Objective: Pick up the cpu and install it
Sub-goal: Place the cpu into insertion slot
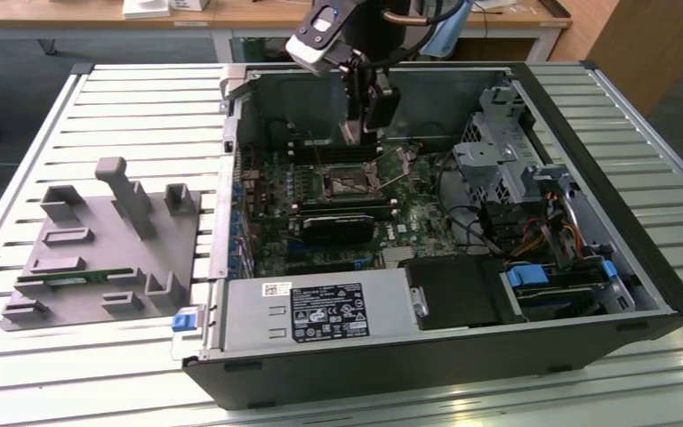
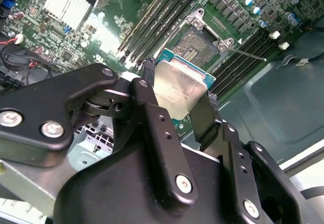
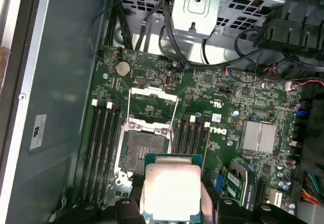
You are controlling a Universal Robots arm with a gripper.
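**CPU in the jaws, over the open socket**

I've got the gripper (image 1: 363,124) clamped on the cpu (image 3: 172,191) by two opposite edges, metal plate facing up. It hangs inside the computer case (image 1: 437,374), toward the far wall. The open socket (image 3: 147,150) sits below, apparently slightly nearer than the chip. Not seated yet.

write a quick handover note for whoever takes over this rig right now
Gripper: shut on the cpu, held by its edges.
Cpu: above the motherboard inside the open computer case, close to the socket.
Socket: open and empty, its frame lifted.
Done: cpu picked up.
Left: cpu not yet seated in the socket.
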